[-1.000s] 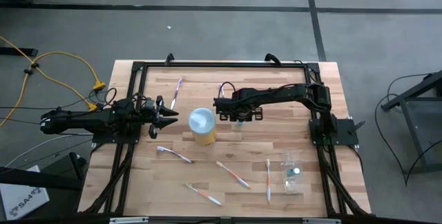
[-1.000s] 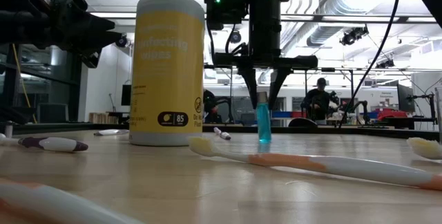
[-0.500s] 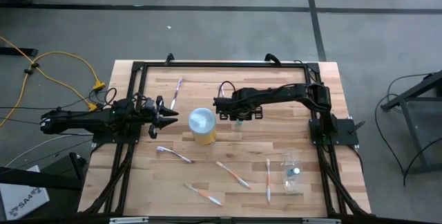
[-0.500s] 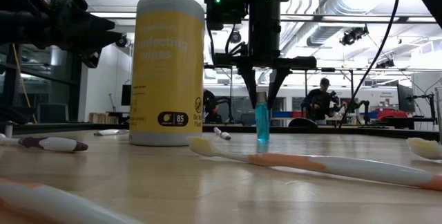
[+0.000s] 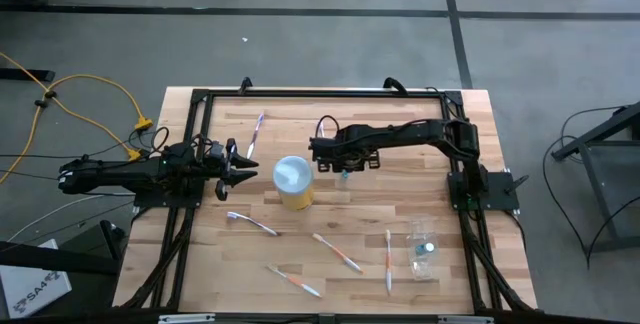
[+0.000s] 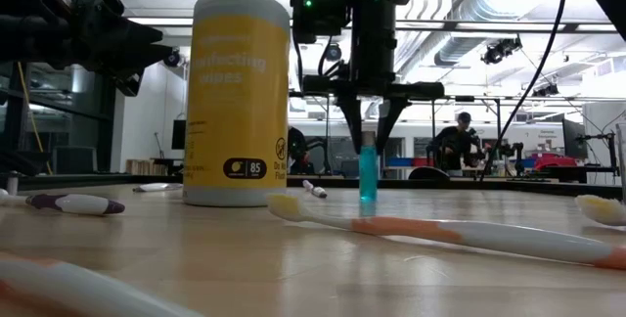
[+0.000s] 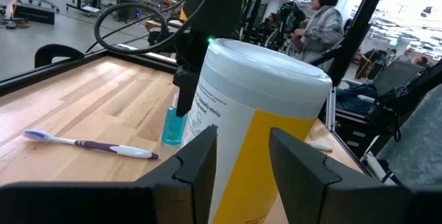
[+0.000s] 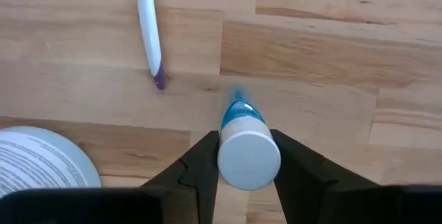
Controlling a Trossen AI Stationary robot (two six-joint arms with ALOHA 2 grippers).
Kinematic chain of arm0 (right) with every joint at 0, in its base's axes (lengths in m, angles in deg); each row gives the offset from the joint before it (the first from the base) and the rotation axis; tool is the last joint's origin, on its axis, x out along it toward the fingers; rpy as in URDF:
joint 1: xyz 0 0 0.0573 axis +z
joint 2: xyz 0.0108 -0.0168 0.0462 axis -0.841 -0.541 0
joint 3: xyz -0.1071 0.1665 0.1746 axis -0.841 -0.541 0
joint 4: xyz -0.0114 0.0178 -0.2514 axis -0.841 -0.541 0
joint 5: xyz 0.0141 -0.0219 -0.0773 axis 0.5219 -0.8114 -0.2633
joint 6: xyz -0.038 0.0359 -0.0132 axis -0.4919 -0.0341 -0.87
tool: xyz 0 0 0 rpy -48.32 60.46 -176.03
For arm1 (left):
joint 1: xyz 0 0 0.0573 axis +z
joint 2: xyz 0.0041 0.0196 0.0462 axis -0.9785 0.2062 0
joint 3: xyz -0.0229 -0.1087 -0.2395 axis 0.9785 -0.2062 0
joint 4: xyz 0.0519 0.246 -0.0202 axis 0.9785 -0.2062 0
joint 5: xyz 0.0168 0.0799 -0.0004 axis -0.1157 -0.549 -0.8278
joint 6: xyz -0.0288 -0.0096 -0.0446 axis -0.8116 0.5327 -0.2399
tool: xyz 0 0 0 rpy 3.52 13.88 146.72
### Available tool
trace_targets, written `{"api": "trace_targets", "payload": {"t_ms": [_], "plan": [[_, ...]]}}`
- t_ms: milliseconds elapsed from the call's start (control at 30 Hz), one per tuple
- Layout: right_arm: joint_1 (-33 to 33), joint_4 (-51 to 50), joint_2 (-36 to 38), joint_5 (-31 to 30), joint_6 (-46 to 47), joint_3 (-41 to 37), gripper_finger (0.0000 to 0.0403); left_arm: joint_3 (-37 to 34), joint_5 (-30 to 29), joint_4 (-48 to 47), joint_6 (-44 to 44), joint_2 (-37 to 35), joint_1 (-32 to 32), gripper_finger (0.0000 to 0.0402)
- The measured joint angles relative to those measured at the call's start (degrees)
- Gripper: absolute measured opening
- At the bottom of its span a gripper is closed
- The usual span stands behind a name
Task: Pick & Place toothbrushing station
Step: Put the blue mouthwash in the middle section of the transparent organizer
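Observation:
A tiny bottle of teal liquid (image 6: 368,172) with a white top stands upright at the table's middle, and my right gripper (image 8: 247,156) is shut on it from above. My left gripper (image 7: 242,158) waits open and level at the left (image 5: 240,171), pointing at the yellow wipes canister (image 5: 293,181) without touching it. Several toothbrushes lie flat on the wood: a purple-and-white one (image 5: 256,134) at the far side, another (image 5: 252,224) near the canister, and orange ones (image 5: 337,252), (image 5: 388,261) toward the near edge. The clear holder cup (image 5: 421,247) lies at the near right. My right gripper pinches the bottle's white top (image 8: 248,160) between its two fingers (image 6: 349,121), only at their free ends. The fingers point straight down. The bottle hangs upright below them with its base (image 6: 368,198) at table level; whether it rests there I cannot tell.
The tall wipes canister (image 6: 241,97) stands just left of the bottle. Black frame rails (image 5: 320,92) run round the table's edges. Bare wood lies between the bottle and the holder cup. People show in the room beyond the table (image 6: 460,141).

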Motion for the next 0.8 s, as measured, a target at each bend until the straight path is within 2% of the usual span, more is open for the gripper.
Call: {"api": "trace_targets", "payload": {"t_ms": [433,800], "plan": [[-0.2,0.7,0.0,0.4,-0.6,0.0,0.0115,0.0,0.0,0.0,0.0,0.0,0.0,0.0130],[-0.2,0.9,0.0,0.3,-1.8,0.0,0.0096,0.0,0.0,0.0,0.0,0.0,0.0,0.0130]]}}
